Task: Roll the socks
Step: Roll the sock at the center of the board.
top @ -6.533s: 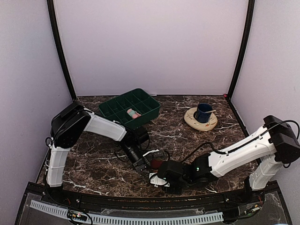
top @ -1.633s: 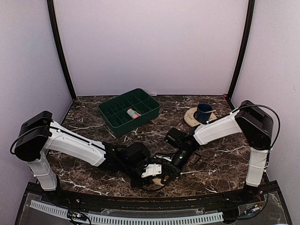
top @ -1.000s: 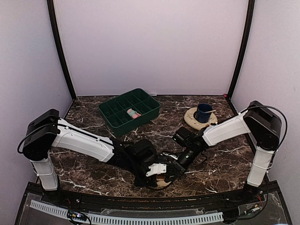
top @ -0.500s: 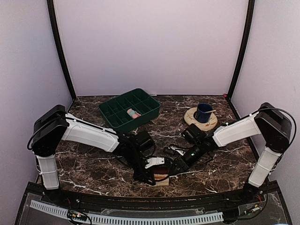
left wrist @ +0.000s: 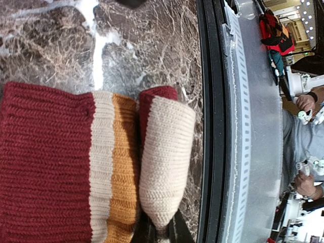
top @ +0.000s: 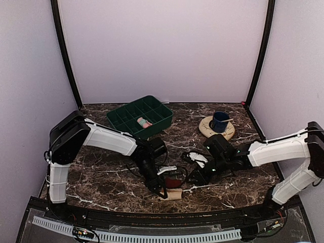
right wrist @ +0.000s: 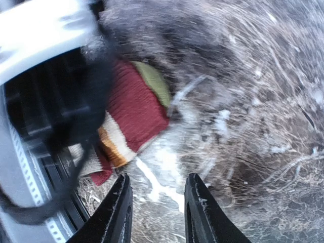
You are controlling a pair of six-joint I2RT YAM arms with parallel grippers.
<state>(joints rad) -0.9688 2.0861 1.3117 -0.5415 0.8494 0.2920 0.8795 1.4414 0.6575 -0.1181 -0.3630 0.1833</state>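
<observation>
The tan-beige sock (top: pixel 173 193) with a maroon part lies partly rolled near the table's front edge. In the left wrist view it shows maroon, cream and orange bands (left wrist: pixel 61 167) and a folded cream end (left wrist: pixel 164 152). My left gripper (top: pixel 163 192) is shut on that cream end, the fingers pinching its tip (left wrist: pixel 161 234). My right gripper (top: pixel 195 180) is open and empty, a short way right of the sock, with the sock (right wrist: pixel 135 104) ahead of its fingers (right wrist: pixel 121 207). The pink sock (top: pixel 144 122) lies rolled in the green tray.
A green divided tray (top: pixel 132 112) stands at the back left. A blue cup (top: pixel 220 121) sits on a tan saucer (top: pixel 208 132) at the back right. The black front rail (left wrist: pixel 212 126) runs close beside the sock.
My right gripper has lifted a little and shifted to the right of the sock. My left arm has swung back, its gripper still on the sock near the front edge.
</observation>
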